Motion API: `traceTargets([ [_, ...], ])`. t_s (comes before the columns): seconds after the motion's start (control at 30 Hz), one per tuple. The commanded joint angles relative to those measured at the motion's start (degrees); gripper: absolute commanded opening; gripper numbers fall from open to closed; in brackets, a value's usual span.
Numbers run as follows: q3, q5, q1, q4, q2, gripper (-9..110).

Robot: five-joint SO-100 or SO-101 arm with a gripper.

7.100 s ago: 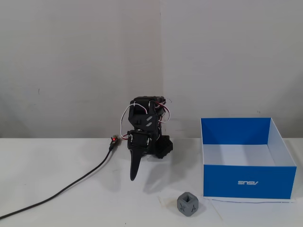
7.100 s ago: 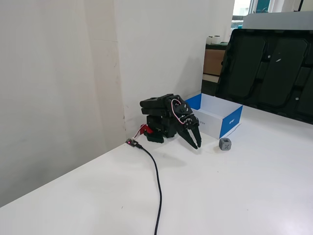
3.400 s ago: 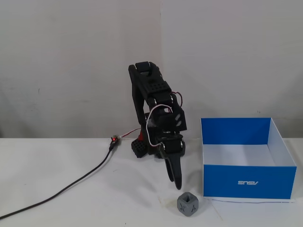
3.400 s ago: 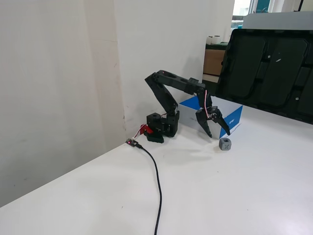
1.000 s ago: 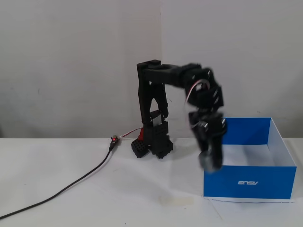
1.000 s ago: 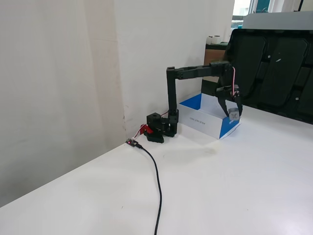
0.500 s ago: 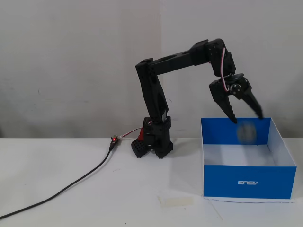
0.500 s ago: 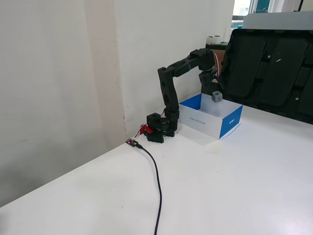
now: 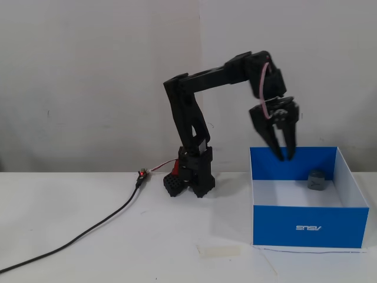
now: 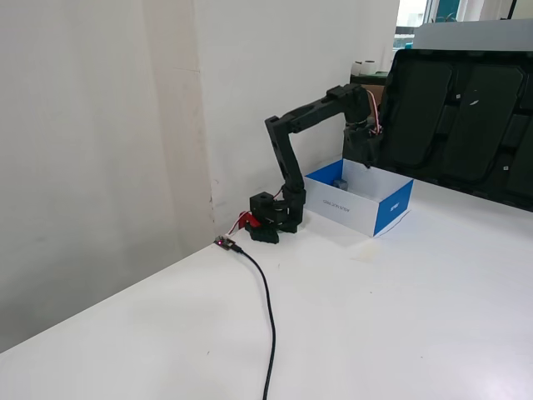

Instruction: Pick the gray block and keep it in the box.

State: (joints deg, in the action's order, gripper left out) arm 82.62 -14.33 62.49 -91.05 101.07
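The gray block [image 9: 317,181] lies inside the box [image 9: 306,224], on its white floor near the far wall, right of middle. The box has bright blue walls and white lettering on the front side; it also shows in the other fixed view [image 10: 391,208], where the block is a small dark spot [image 10: 340,184]. My gripper [image 9: 285,155] hangs over the box's far wall, fingers pointing down, slightly apart and empty, up and left of the block. In the other fixed view the gripper [image 10: 360,158] is dark against a dark background.
The arm's base [image 9: 191,177] stands left of the box. A black cable [image 9: 88,233] runs from the base toward the front left. A pale strip [image 9: 219,252] lies on the white table in front of the box. Large dark panels [image 10: 466,108] stand behind the box.
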Motion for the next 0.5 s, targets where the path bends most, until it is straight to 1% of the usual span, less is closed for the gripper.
traceTargets([
  [0.0, 2.99, 7.21, -11.16, 0.44, 7.56, 0],
  [0.1, 7.56, 12.74, -20.04, 3.25, 10.28, 0],
  [0.23, 15.21, 16.87, -32.17, 11.69, 15.64, 0],
  [0.33, 22.24, 18.11, -39.73, 17.75, 19.34, 0],
  [0.47, 28.39, 18.28, -48.52, 21.80, 20.92, 0],
])
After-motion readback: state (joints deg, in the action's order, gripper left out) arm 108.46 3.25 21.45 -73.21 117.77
